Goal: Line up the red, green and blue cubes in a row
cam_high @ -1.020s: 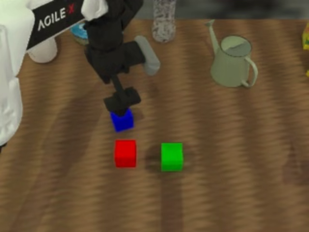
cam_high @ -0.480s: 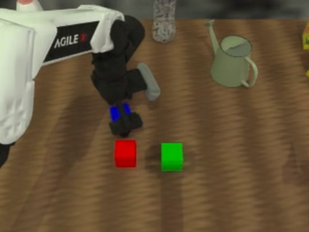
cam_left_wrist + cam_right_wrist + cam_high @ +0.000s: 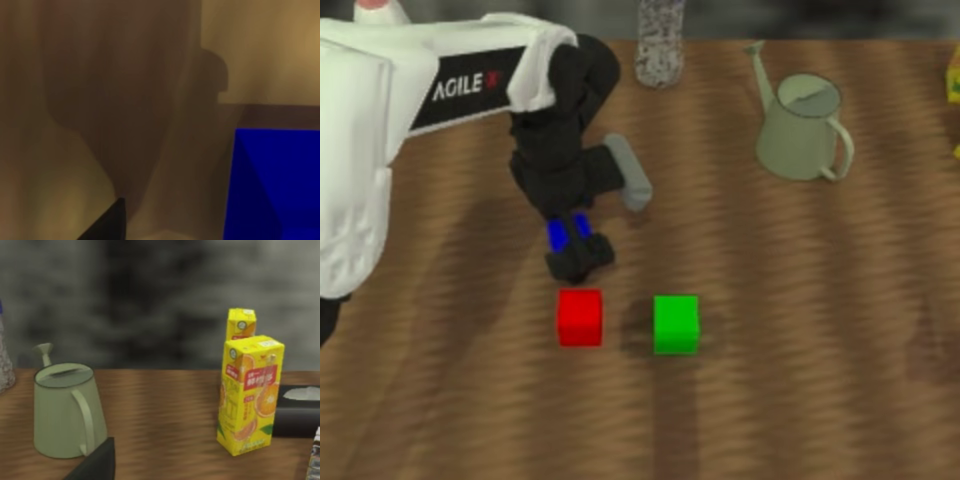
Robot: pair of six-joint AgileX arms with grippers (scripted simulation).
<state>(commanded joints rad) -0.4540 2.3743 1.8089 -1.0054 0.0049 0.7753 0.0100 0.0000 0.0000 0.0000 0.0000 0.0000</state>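
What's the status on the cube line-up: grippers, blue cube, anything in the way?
Left gripper down over blue cube, grip unclear. Right gripper out of top view. Red cube and green cube side by side. Watering can well clear.

A blue cube (image 3: 272,185) was seen close up on the brown table (image 3: 100,100) (one dark fingertip (image 3: 107,225) was visible beside it).

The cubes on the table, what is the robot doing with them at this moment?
The left gripper is low over the blue cube, which sits just behind the red cube and is largely hidden under the arm. I cannot tell whether the fingers have closed on it. The red cube and the green cube already lie side by side, apart. The watering can stands farther back. The right arm is out of the top view.
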